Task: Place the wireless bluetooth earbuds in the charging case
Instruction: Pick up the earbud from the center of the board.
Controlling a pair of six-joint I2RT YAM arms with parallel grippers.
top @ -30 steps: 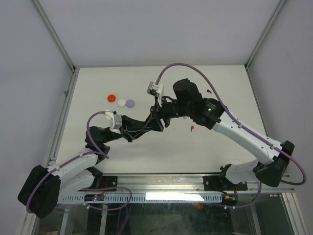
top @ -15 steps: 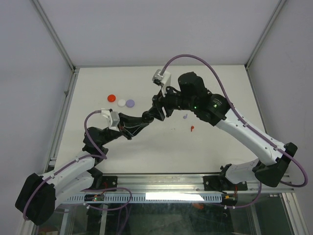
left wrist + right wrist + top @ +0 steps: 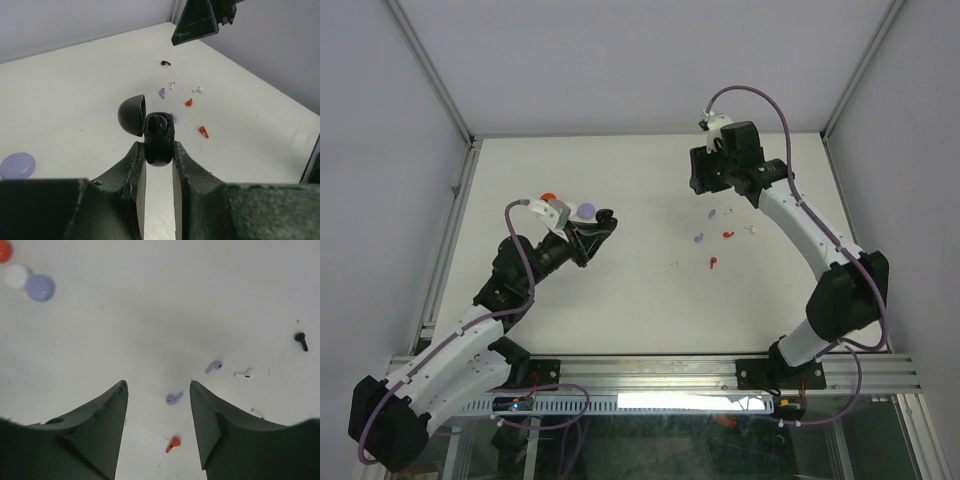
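arms parted | left tool (image 3: pixel 159 146) clamps open charging case (image 3: pixel 159 131) | right tool (image 3: pixel 157 386) gaping, empty, above earbuds (image 3: pixel 172 399)

White links, black joints and purple cables form the left arm (image 3: pixel 450 350) and right arm (image 3: pixel 800 225); the left gripper (image 3: pixel 157 146) and right gripper (image 3: pixel 157 383) are dark grey.

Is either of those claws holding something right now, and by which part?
The left gripper pinches the black charging case by the two sides of its lower half, lid hanging open. The right gripper is open and holds nothing.
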